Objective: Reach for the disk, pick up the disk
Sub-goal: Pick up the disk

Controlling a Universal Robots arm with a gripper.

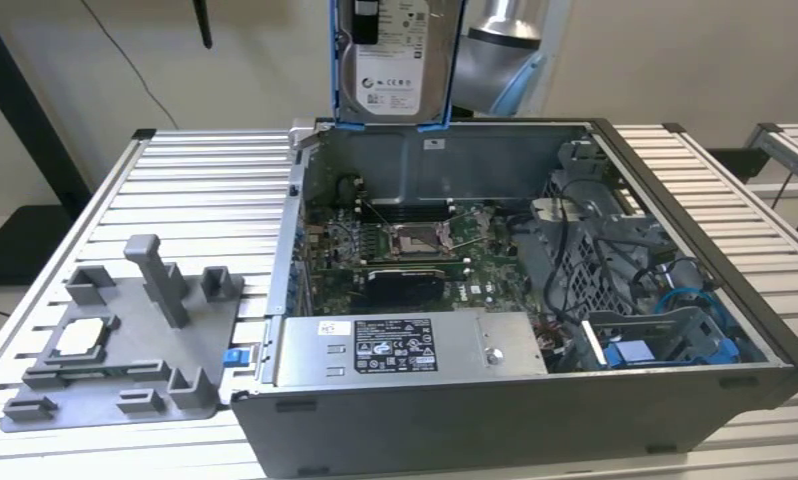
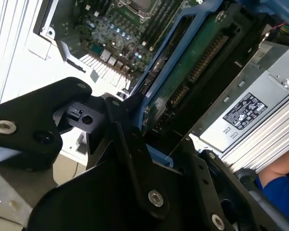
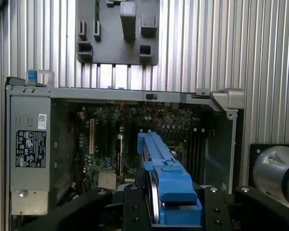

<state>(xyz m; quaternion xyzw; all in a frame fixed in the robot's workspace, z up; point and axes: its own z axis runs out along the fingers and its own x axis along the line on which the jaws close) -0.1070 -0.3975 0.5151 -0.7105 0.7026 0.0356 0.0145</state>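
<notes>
**Disk held aloft over the open case**

While the computer case (image 1: 533,300) lies open on the slatted desk (image 1: 199,190), we see the disk (image 1: 396,60) raised upright above the case's far wall in the exterior view, its white label facing the camera and blue rails down both sides. In the first wrist view the claw (image 3: 171,211) is clenched on the disk's blue rail (image 3: 166,178), black fingers (image 3: 135,211) pressing on either side. In the second wrist view the disk's green circuit board (image 2: 192,67) shows just beyond the claw's linkage. A grey fixture plate (image 1: 126,340) sits on the desk at the exterior view's left, well apart from the disk.
</notes>
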